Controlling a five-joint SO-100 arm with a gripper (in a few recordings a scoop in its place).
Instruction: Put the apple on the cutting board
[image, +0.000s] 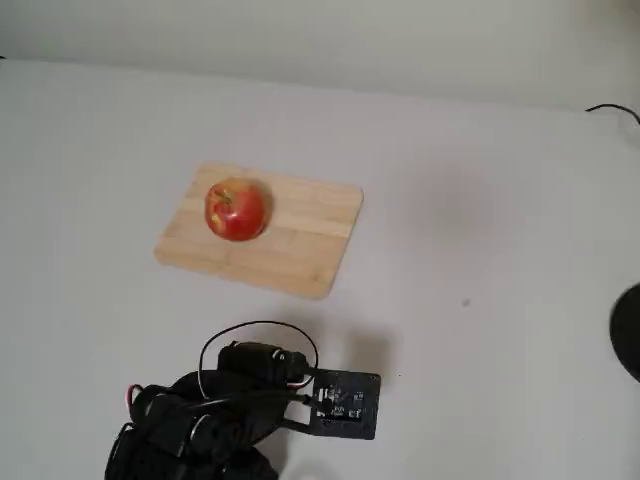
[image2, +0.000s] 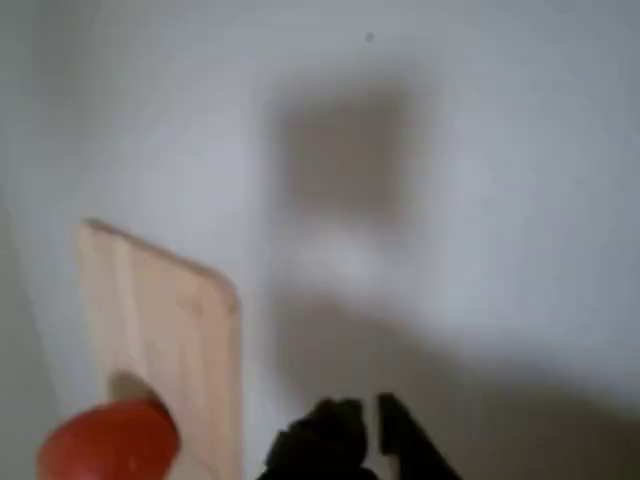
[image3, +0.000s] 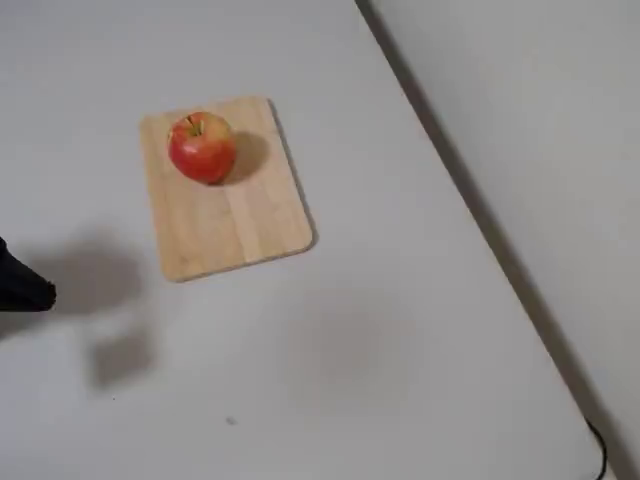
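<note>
The table (image: 480, 200) is a plain white surface. The cutting board (image: 290, 240) lies flat on it, above the centre of one fixed view and toward 11 o'clock from the centre of the other (image3: 235, 215). The arm (image: 200, 420) sits at 6 o'clock from the board, well apart from it. The apple (image: 236, 209) rests on the board near its 9 o'clock end, stem dimple up; in the other fixed view it sits at the board's 12 o'clock end (image3: 201, 147). In the wrist view the gripper (image2: 365, 435) shows as dark, blurred fingertips close together at the bottom edge, gripping nothing; the exact opening cannot be determined.
</note>
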